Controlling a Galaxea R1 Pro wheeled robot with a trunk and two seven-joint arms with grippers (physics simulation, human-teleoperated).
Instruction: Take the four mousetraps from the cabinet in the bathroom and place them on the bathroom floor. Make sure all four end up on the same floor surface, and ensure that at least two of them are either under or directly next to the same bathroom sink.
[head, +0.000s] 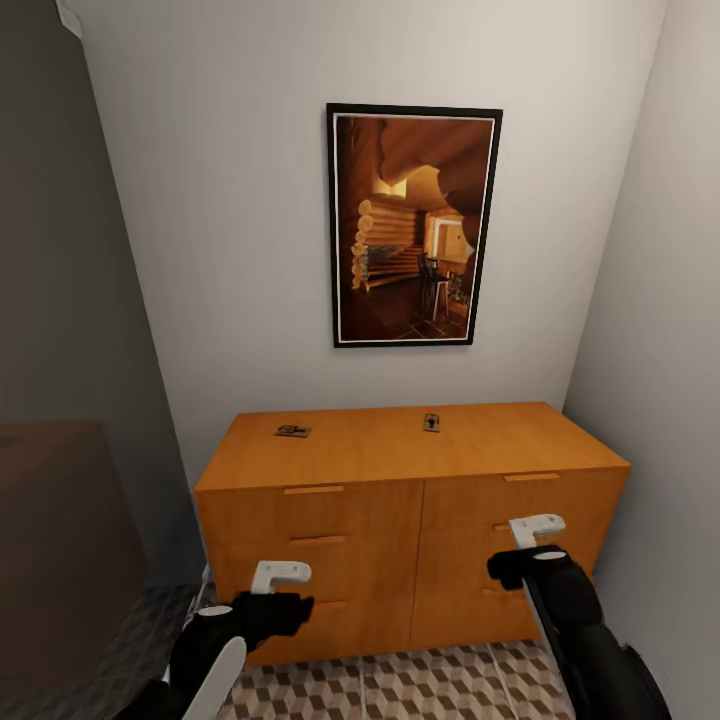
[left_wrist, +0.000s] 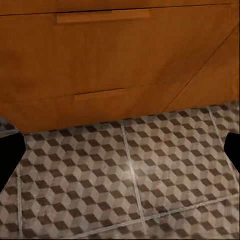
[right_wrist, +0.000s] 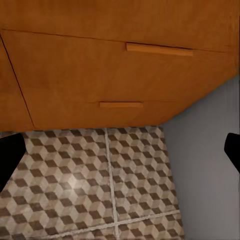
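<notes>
A: Head view: two mousetraps, one (head: 292, 431) left and one (head: 431, 422) near the middle, lie on top of the cabinet (head: 410, 530), under a framed picture (head: 412, 226). Left gripper (head: 280, 573) and right gripper (head: 536, 527) hang before the drawers.

B: Jaws?

A: Cannot tell there. Left wrist view: fingers wide apart over the tiled floor (left_wrist: 125, 180). Right wrist view: apart too, by a grey wall (right_wrist: 205, 165).

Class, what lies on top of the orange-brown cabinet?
Two mousetraps rest on the cabinet top: one toward the left, one near the middle. Drawer contents are hidden.
</notes>
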